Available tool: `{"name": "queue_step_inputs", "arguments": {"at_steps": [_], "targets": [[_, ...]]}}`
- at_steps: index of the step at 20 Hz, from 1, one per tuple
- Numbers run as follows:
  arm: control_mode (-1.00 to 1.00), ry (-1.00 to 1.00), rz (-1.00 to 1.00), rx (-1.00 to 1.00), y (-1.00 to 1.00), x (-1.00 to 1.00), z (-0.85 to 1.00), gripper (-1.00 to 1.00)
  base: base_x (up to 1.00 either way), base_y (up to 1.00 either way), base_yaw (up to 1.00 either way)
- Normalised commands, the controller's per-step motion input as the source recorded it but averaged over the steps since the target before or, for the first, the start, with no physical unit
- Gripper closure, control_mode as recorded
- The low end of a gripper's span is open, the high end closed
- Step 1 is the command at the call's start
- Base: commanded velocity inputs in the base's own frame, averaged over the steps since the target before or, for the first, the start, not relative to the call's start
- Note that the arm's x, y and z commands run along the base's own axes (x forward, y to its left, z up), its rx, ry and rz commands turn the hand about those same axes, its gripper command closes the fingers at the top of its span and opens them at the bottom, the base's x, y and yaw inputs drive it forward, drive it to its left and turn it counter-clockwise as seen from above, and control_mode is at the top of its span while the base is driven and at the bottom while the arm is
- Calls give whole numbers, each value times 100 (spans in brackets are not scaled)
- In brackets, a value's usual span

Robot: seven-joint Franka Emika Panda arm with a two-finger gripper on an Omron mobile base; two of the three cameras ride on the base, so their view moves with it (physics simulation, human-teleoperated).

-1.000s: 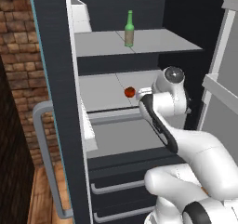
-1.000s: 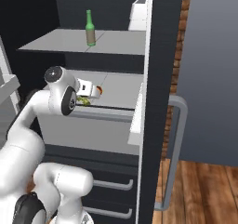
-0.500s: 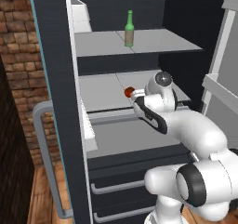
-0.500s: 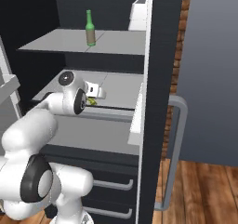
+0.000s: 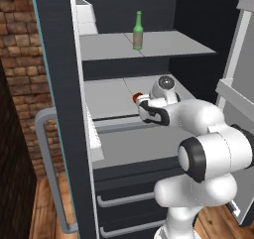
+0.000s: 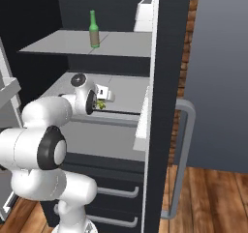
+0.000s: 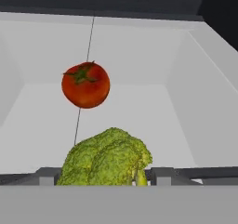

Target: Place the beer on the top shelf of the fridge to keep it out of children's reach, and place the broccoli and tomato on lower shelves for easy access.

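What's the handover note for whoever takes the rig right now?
Gripper: jaws closed on the broccoli, inside the fridge over the middle shelf.
Beer: upright on the top shelf. Done.
Tomato: on the middle shelf, just beyond the broccoli. Done.
Left: set the broccoli down on that shelf, clear of the tomato, open, back the arm out.
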Motion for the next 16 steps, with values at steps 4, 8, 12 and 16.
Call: {"name": "queue_step_inputs", "arguments": {"at_steps": [4, 8, 12, 16], "targets": [[-100, 5, 0, 0, 0, 55, -26, 100, 0, 0, 0], [-100, 0, 0, 0, 0, 57, -38, 100, 0, 0, 0], [-100, 0, 0, 0, -1, 59, -43, 100, 0, 0, 0], [-100, 0, 0, 0, -3, 61, -36, 100, 0, 0, 0]]}}
